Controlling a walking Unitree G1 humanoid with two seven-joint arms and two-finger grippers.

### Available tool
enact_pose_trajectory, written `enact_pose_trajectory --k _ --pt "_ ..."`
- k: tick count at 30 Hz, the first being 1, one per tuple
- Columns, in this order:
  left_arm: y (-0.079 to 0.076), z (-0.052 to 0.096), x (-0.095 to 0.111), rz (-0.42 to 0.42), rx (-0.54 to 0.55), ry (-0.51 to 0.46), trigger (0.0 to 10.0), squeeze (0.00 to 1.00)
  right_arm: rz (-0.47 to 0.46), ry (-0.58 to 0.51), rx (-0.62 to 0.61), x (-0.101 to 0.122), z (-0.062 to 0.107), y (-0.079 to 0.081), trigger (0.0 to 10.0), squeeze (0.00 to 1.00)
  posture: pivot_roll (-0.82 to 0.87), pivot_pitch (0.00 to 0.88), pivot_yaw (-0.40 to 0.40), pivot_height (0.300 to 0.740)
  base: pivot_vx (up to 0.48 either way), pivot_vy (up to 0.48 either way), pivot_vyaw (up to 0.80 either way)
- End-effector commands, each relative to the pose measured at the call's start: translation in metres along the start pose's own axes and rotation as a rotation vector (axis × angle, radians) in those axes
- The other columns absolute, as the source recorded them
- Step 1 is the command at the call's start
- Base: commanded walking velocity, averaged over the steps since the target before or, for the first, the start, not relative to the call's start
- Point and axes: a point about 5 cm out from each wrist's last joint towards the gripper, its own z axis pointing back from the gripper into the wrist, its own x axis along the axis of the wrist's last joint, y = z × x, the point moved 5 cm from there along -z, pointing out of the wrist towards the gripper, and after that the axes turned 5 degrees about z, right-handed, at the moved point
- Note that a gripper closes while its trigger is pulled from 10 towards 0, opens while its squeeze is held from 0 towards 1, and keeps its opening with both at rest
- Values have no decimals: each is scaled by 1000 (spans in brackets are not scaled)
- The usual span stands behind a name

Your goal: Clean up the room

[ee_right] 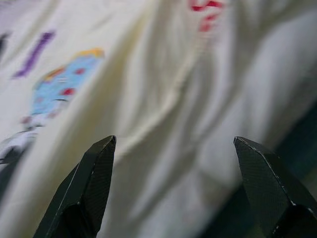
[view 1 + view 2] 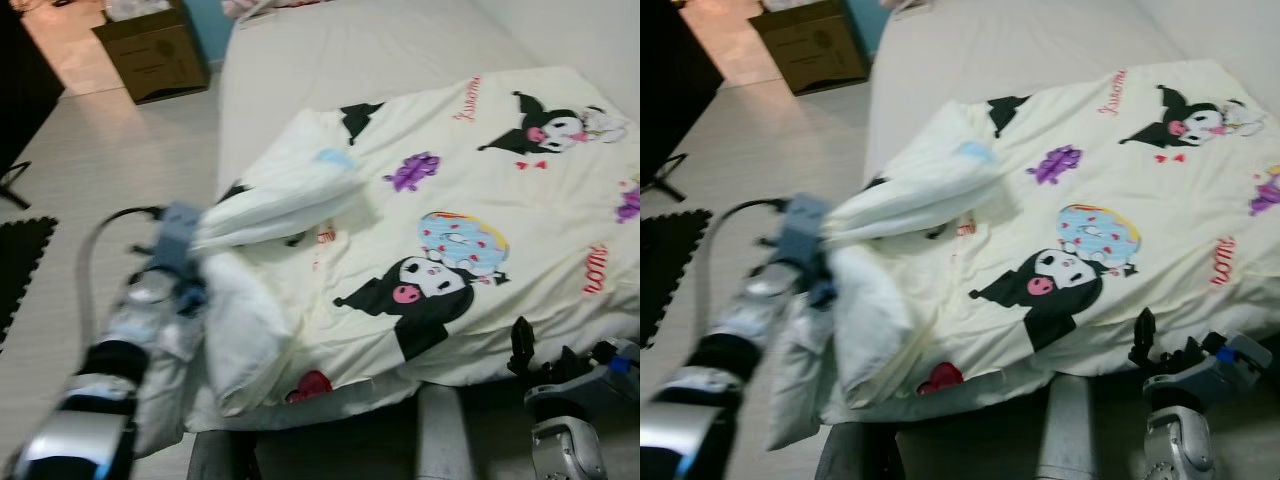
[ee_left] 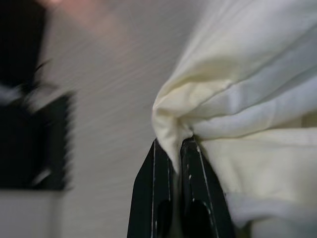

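Observation:
A cream blanket printed with cartoon characters lies across the bed, bunched and folded over at its left side. My left gripper is shut on a pinched fold of the blanket at that left edge, beside the bed over the floor; the left arm looks blurred. My right gripper is open, its fingers resting at the near edge of the blanket near the bed's front right, with cloth just beyond the tips.
The bed's grey mattress stretches away behind the blanket. A cardboard box stands on the pale floor at the back left. A black foam mat lies on the floor at the left.

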Motion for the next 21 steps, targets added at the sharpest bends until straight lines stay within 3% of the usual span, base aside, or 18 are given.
enact_pose_trajectory --k 1,2,3,4,7,8,16,17,18,21 --pt "34 6 -34 -15 99 93 0 0 -20 52 -7 -15 4 0 10000 0 3 238 167 506 0 0 0" --pt "46 8 -43 -12 127 119 2706 0 -20 57 -4 -16 4 1 10000 0 8 239 165 506 0 0 0" --pt "54 10 -49 -8 145 135 2706 0 -21 60 -3 -17 4 1 10000 0 8 239 165 506 0 0 0" --pt "61 13 -57 8 164 154 10000 0 -22 64 0 -18 4 2 10000 0 8 239 162 506 0 0 0" --pt "63 14 -62 21 173 165 10000 0 -22 65 1 -18 4 3 10000 0 8 239 162 506 0 0 0" --pt "64 16 -65 27 180 169 10000 1000 -23 67 2 -19 3 3 10000 0 5 237 157 506 0 0 0" --pt "38 11 -59 71 151 123 10000 1000 -16 68 10 -16 2 3 10000 0 -18 235 153 506 0 0 0" --pt "30 9 -53 58 122 100 10000 114 -14 67 9 -15 2 3 10000 0 -18 235 153 506 0 0 0" --pt "27 8 -50 54 108 88 10000 0 -12 67 8 -15 3 2 10000 0 -26 233 152 506 0 0 0" --pt "25 6 -43 37 97 61 10000 0 -9 66 7 -15 3 0 10000 0 -29 229 151 506 0 0 0"
